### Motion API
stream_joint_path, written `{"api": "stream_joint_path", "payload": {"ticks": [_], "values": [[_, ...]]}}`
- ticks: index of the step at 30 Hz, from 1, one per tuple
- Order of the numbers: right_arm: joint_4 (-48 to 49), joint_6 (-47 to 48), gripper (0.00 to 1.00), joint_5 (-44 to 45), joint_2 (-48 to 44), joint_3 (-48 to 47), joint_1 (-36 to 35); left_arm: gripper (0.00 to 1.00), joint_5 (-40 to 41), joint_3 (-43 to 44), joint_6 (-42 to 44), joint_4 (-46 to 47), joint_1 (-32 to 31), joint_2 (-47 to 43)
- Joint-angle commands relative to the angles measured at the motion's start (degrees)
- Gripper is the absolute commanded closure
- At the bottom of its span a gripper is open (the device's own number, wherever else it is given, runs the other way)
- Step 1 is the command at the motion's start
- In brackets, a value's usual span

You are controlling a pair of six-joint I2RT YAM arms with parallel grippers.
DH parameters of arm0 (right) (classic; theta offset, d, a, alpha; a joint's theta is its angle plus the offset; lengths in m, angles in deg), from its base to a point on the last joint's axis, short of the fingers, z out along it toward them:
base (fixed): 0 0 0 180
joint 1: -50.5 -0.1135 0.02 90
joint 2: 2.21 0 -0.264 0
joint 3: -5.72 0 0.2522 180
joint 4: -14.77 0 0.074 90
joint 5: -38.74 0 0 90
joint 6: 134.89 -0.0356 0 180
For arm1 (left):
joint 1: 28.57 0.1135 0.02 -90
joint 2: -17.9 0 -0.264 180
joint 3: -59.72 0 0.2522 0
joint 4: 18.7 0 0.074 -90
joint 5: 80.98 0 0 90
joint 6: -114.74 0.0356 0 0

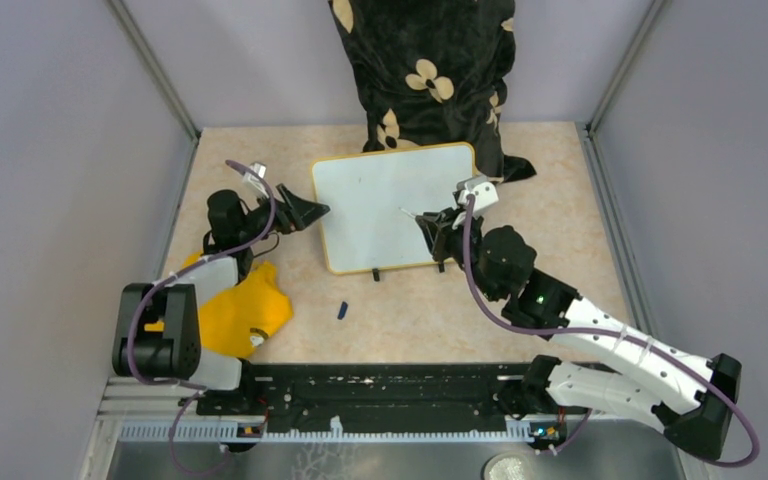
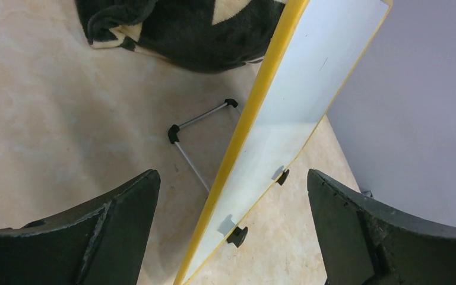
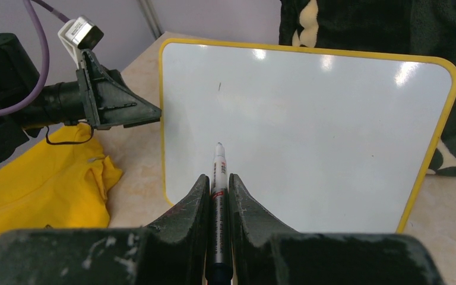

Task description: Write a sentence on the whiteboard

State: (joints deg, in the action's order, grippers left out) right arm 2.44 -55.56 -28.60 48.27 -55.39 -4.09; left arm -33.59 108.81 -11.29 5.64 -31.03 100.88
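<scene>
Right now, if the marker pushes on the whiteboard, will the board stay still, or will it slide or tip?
The whiteboard looks stiff and thin, so probably light. It stands on two small feet and a thin wire stand, so a firm push may slide or tip it. The open left gripper is not clamping its edge yet.

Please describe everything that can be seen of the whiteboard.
The whiteboard is a white rectangle with rounded corners and a thin yellow rim. It stands tilted back on two small black feet and a wire stand behind it. Its face is blank except one tiny dark mark. The open left gripper straddles its left edge; the marker points at it.
</scene>
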Motion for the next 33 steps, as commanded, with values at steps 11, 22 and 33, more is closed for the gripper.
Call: {"api": "stream_joint_path", "payload": {"ticks": [11, 22, 33], "values": [[3.85, 0.83, 1.0, -0.07, -3.27, 0.95, -0.42, 0.01, 5.89, 1.33, 6.4, 1.48, -0.02, -1.63], [2.79, 0.24, 1.0, 0.26, -3.22, 0.98, -0.43, 0.01, 0.45, -1.75, 15.74, 5.02, 0.0, -1.74], [1.73, -0.18, 1.0, 0.67, -3.56, 1.05, -0.43, 0.28, -20.18, -2.58, 1.43, 33.95, 0.48, 13.77]]}}
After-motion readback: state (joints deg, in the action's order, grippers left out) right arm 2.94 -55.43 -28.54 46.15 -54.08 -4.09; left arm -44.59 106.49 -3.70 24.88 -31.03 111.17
